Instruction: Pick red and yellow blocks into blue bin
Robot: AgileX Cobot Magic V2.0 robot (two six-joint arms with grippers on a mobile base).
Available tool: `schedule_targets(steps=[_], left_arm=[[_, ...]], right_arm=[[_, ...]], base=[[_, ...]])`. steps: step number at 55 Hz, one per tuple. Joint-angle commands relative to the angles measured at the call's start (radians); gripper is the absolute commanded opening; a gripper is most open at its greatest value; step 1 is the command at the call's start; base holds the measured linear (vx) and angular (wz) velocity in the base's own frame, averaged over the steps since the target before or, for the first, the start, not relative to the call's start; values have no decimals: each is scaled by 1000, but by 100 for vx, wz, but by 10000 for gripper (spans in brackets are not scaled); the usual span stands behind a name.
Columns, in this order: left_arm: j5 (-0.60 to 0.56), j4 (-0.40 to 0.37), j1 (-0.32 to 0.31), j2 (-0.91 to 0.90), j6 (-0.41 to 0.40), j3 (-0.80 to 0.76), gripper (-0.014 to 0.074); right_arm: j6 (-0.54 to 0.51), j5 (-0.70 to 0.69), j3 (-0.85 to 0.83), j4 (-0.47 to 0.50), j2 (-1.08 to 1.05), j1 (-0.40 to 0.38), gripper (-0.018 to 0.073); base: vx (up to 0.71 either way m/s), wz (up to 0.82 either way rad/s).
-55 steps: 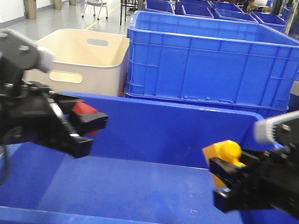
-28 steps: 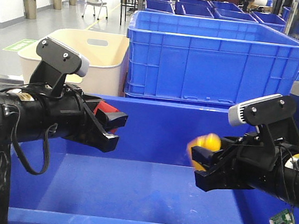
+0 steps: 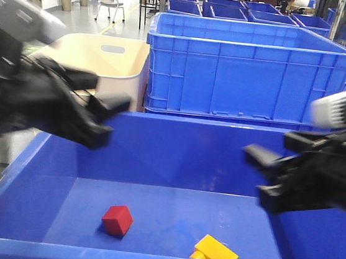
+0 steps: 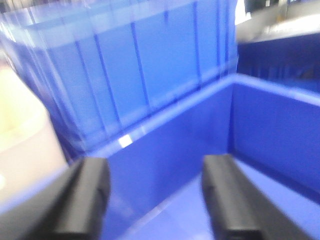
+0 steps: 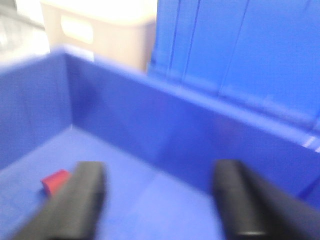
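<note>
The red cube point(image 3: 118, 219) and the yellow brick point(image 3: 214, 249) lie on the floor of the blue bin point(image 3: 197, 138), near its front wall. My left gripper point(image 3: 108, 121) hangs open above the bin's left side with nothing between its fingers. Over the right side my right gripper point(image 3: 260, 177) is open and empty too. The left wrist view shows my left gripper point(image 4: 157, 200) over the bin's back corner point(image 4: 230, 100). In the right wrist view the red cube point(image 5: 54, 181) peeks out beside the left finger of my right gripper point(image 5: 160, 205).
A tall ribbed blue crate point(image 3: 248, 69) stands right behind the bin. A cream tub point(image 3: 99, 65) with handle cutouts sits to its left. More blue crates point(image 3: 236, 12) are stacked farther back.
Both grippers have opened and let go: the red cube and the yellow brick dropped to the bin floor. Both arms have risen and are motion-blurred.
</note>
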Motion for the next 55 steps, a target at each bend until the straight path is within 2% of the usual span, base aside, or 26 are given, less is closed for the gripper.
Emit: schedule_targets(steps=[1,4,9,13,17,24,29,36,55], left_arm=[[1,50,14,-119,-12,-39,347],[65,80,33,-168,-52,-39,230],[187,160,67,-242,-130,-12,-7],[232,218,79,-314,-181,68,-9],[224,257,79,-403,-239,175,-3],[141,255,79,-590,-317,425,0],[90,249,79,-712,-321,557,0],[58,249,79,-817,-343,659,0],[94,249,79,-861,-342,696,0]], right_arm=[[12,-8,-36,-55,-105,0,130],[51,51,-36,-83,-162,0,-17],[149,165,-35,-133,-235,0,-13],[235,250,-31,-186,-299,0,-10],[326,288,-3,-261,-378,0,-10],[452,273,121,-383,-532,0,-10],[521,273,194,-465,-630,0,-10],[546,271,266,-559,-732,0,-10],[545,280,282,-557,-770,0,-10]], base=[[0,0],[0,0],[0,0],[0,0],[0,0],[0,0],[0,0],[0,0],[0,0]])
